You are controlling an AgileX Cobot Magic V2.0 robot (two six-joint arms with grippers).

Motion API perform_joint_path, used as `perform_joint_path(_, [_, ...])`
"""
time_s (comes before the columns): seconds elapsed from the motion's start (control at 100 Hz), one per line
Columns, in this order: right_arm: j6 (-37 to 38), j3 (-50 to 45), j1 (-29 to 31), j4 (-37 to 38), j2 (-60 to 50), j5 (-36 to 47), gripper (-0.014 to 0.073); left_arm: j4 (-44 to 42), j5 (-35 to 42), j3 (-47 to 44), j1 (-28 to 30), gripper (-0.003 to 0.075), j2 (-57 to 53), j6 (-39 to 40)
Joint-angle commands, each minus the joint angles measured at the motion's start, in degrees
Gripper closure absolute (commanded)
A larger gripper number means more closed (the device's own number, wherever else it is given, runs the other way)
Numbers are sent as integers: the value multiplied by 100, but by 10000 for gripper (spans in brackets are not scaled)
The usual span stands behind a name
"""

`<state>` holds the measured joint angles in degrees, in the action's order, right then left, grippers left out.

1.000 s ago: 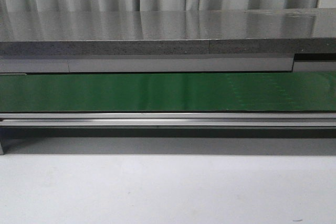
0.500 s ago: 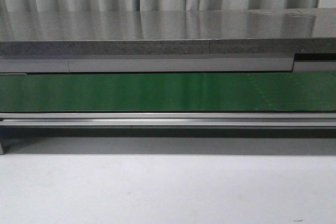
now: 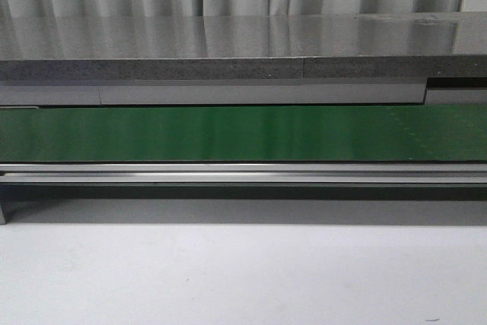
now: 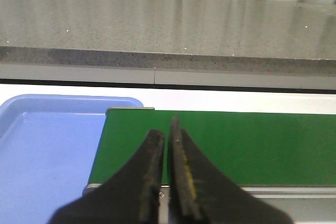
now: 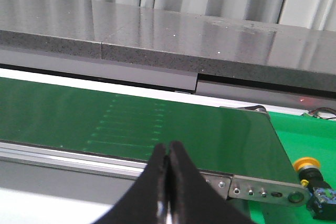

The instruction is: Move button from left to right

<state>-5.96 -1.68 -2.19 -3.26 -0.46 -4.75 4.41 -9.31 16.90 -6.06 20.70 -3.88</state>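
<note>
The button [image 5: 306,164], a yellow cap on a dark blue base, shows only in the right wrist view. It lies on a bright green surface [image 5: 294,135] just past the right end of the green conveyor belt [image 5: 79,114]. My right gripper [image 5: 168,148] hangs shut and empty over the belt's near rail, well to the left of the button. Over the left end of the belt [image 4: 236,140], my left gripper [image 4: 167,129] has its fingers together and nothing between them. Neither gripper appears in the front view.
A blue tray [image 4: 42,145] sits against the belt's left end. Behind the belt [image 3: 243,133] runs a long grey stone counter [image 3: 243,43] with curtains beyond. A metal rail [image 3: 243,173] borders the belt's near side, with white table [image 3: 243,279] in front.
Faint dotted marks on the belt's right part have drifted rightward but still show in the front view. Nothing else there has moved.
</note>
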Motion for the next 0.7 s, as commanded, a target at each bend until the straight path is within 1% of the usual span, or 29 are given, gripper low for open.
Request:
perform_joint_path(0.0, [21, -5, 20, 64, -101, 511, 662, 39, 502, 160, -45, 715, 23, 35])
perform_joint_path(0.69, [21, -5, 20, 64, -101, 511, 662, 39, 502, 160, -45, 715, 23, 35])
